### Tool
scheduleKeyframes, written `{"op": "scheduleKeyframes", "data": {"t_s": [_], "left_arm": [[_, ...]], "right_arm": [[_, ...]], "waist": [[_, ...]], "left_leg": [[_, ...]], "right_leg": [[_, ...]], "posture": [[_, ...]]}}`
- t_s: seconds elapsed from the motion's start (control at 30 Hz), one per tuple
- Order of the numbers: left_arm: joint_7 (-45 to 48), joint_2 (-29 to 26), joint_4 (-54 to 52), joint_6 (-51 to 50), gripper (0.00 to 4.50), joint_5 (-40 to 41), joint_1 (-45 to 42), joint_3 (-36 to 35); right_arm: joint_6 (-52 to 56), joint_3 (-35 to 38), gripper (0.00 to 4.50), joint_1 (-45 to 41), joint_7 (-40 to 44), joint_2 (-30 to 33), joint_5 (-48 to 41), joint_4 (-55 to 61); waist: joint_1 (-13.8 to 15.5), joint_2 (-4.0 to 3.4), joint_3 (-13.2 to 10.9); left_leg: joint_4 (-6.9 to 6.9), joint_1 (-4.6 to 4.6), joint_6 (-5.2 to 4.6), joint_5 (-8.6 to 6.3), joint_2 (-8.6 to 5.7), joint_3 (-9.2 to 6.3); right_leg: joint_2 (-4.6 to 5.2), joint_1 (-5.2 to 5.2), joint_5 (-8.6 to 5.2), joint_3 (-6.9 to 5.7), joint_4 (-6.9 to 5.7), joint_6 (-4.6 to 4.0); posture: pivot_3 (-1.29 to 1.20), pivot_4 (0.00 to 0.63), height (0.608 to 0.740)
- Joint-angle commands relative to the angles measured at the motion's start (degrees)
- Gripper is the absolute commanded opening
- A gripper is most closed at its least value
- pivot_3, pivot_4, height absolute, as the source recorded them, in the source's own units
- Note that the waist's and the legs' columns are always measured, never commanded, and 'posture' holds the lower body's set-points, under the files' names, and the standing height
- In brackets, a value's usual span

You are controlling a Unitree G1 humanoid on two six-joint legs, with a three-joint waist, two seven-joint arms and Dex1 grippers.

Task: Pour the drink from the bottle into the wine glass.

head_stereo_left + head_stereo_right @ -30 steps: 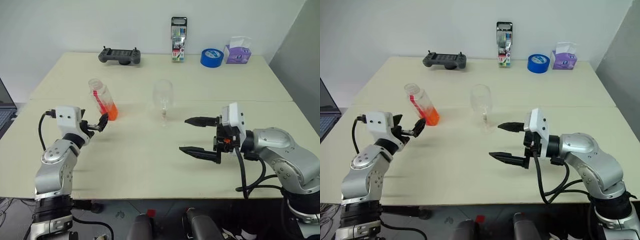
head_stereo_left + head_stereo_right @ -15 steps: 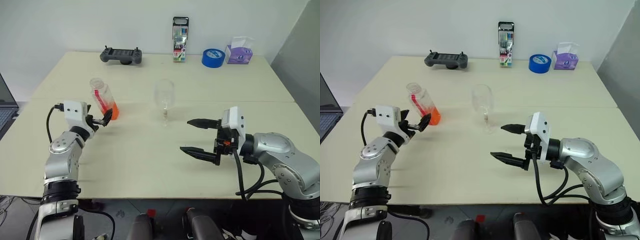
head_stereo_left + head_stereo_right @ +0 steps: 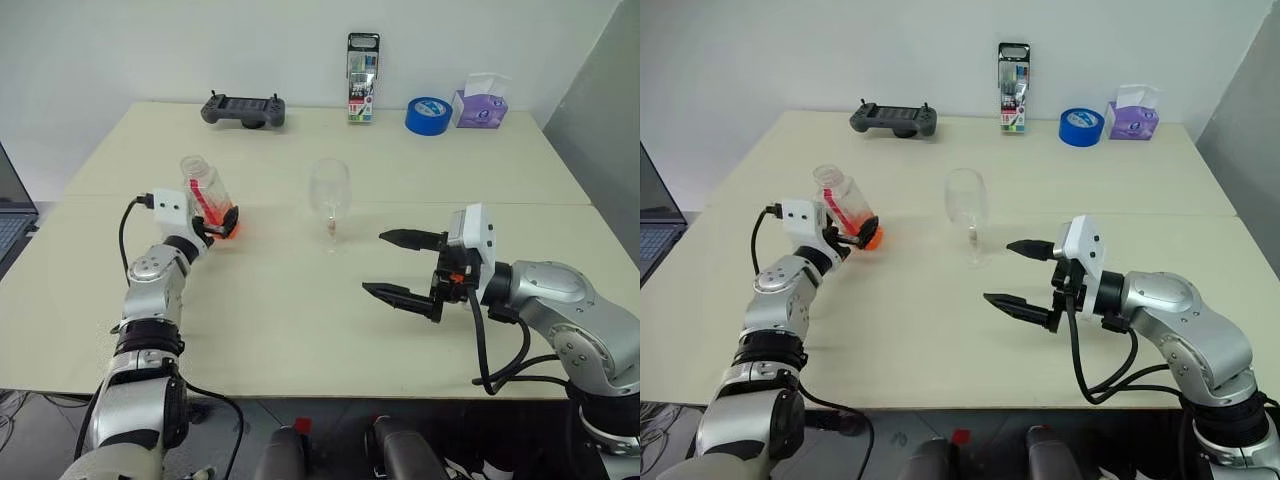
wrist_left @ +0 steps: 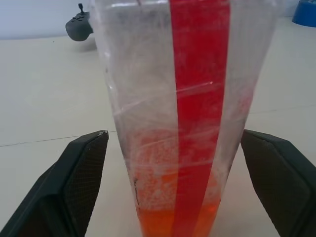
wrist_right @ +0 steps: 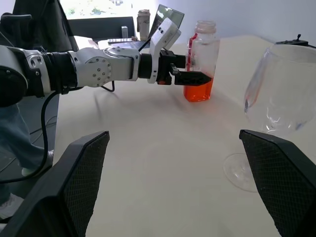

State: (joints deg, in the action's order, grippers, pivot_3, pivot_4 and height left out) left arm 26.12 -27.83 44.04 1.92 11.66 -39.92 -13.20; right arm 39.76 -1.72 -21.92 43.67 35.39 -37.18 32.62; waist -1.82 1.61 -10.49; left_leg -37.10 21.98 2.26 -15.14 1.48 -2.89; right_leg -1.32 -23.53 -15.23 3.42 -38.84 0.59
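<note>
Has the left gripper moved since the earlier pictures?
Yes. The left gripper has moved forward to the small clear plastic bottle; its open jaws now flank the bottle's base.

Since a second ago the left gripper (image 3: 222, 222) has reached forward across the table (image 3: 300, 320) to the bottle (image 3: 207, 197). Then its fingers stood short of the bottle, on the near side; now they stand open on either side of its lower part, where the orange-red drink (image 4: 177, 222) sits, and the left wrist view shows a finger (image 4: 74, 182) apart from the plastic on each side. The left arm has stretched out from its bent pose to get there.
</note>
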Motion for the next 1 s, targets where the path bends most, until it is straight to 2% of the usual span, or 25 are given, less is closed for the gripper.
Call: {"op": "scheduleKeyframes", "data": {"t_s": [0.03,0.2,0.27,0.53,0.67,1.0], "left_arm": [[0.9,-0.7,2.1,2.3,3.92,-0.3,-2.5,-0.3],[1.2,-1.1,4.0,3.5,2.22,-0.5,-2.9,-0.5],[1.3,-1.2,4.4,3.8,1.75,-0.4,-2.9,-0.6],[1.4,-1.7,4.5,3.7,1.68,-0.2,-2.9,-0.9],[2.9,-2.8,2.4,3.7,1.68,-2.8,-3.2,1.8],[9.3,-5.2,0.6,8.5,1.68,-10.4,-13.9,10.3]], "right_arm": [[0.2,1.5,4.5,-1.4,-0.9,0.4,-1.0,2.3],[0.5,1.7,4.5,-1.4,-1.5,0.4,-1.2,2.5],[0.6,1.7,4.5,-1.6,-1.6,0.4,-1.3,2.4],[0.6,1.4,4.5,-2.1,-2.0,0.0,-1.2,2.2],[-0.2,1.6,4.5,-2.3,-3.1,-0.7,-0.2,1.5],[-5.4,1.2,4.5,-4.9,-8.2,-5.4,5.4,-3.8]], "waist": [[0.0,0.0,0.0],[0.0,0.0,0.0],[0.0,0.0,0.0],[0.0,0.0,0.0],[0.0,0.0,0.0],[0.1,0.03,0.0]], "left_leg": [[0.0,0.0,0.0,0.0,-0.01,-0.02],[-0.01,0.0,0.0,0.0,0.0,-0.02],[-0.01,0.01,0.0,0.0,0.0,-0.03],[-0.01,-0.01,0.0,0.0,0.01,-0.04],[-0.01,-0.01,0.0,0.0,0.01,-0.05],[-0.14,0.23,0.01,0.01,-0.08,-0.42]], "right_leg": [[0.0,0.0,0.0,-0.02,-0.01,0.0],[0.0,0.0,0.0,-0.15,-0.02,0.0],[0.01,0.0,0.0,-0.18,-0.02,0.0],[0.01,0.0,0.0,-0.24,-0.05,0.0],[0.0,0.0,0.01,-0.28,-0.06,0.0],[-0.06,0.0,0.01,-0.73,-0.07,-0.01]], "posture": [[0.0,0.15,0.74],[0.0,0.15,0.74],[0.0,0.15,0.74],[0.0,0.15,0.74],[0.0,0.15,0.74],[0.0,0.15,0.74]]}}
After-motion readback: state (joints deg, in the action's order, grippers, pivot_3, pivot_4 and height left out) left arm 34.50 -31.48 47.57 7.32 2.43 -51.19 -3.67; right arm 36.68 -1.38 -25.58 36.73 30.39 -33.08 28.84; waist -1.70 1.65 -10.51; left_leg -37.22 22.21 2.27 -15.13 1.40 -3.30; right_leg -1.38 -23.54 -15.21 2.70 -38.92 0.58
